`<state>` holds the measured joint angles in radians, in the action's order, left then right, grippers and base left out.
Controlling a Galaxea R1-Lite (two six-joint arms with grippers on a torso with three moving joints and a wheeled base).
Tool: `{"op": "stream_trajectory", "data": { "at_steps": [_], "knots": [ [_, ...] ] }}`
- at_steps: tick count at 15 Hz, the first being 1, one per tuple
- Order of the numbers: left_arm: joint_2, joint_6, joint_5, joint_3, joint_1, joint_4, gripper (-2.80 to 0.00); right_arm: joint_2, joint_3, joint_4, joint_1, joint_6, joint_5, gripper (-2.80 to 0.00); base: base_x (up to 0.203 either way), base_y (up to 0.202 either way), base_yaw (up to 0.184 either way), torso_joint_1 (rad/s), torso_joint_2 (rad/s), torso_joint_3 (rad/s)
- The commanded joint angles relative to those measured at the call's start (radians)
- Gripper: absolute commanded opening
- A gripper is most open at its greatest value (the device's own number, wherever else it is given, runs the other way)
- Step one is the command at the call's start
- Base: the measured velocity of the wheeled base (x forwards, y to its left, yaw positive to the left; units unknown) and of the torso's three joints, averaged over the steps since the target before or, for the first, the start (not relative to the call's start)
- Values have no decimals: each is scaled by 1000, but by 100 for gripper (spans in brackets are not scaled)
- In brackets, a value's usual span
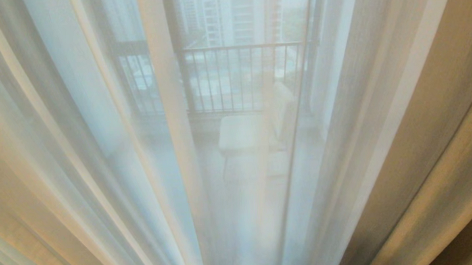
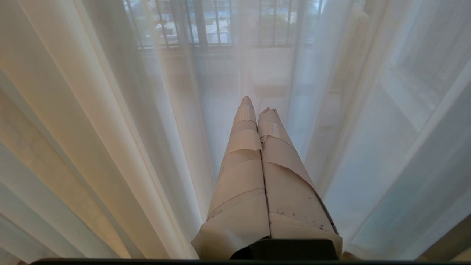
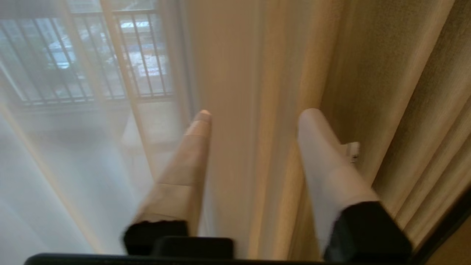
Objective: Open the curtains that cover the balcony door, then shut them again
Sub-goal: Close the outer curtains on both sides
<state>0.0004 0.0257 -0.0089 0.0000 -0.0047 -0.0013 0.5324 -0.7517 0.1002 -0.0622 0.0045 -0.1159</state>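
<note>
the sheers (image 1: 98, 127) hang drawn across the door (image 1: 176, 71), drapes (image 1: 434, 138) at three o'clock: opening not begun. right gripper (image 3: 254, 114), jaws spread, nears a fold; left gripper (image 2: 257, 106) pressed together, idle.

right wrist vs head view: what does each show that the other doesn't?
Only the right wrist view: the right tool, fingers spread, with a fold of the sheer between them, close to the beige drape.
Only the head view: no tool at all; towers beyond the balcony, seen through the sheer.
Both: sheer in front, beige drape at the right side, and the dark railing outside.
</note>
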Motion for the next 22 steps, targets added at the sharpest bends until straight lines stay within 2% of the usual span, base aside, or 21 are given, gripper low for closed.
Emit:
{"op": "stream_trajectory", "data": {
  "at_steps": [1,7,11,13,22],
  "knots": [
    [0,0,0,0,0,0,-280,15,3,1,-18,0,-1,0,0,0,0,0,0,0],
    [0,0,0,0,0,0,-280,15,21,-16,-98,20,-2,0,0,0,0,0,0,0],
    [0,0,0,0,0,0,-280,22,68,-188,-137,28,-2,0,0,0,0,0,0,0],
    [0,0,0,0,0,0,-280,42,73,-230,-138,29,-2,0,0,0,0,0,0,0],
    [0,0,0,0,0,0,-280,299,6,-473,-179,76,-1,0,0,0,0,0,0,0]
  ]
}}
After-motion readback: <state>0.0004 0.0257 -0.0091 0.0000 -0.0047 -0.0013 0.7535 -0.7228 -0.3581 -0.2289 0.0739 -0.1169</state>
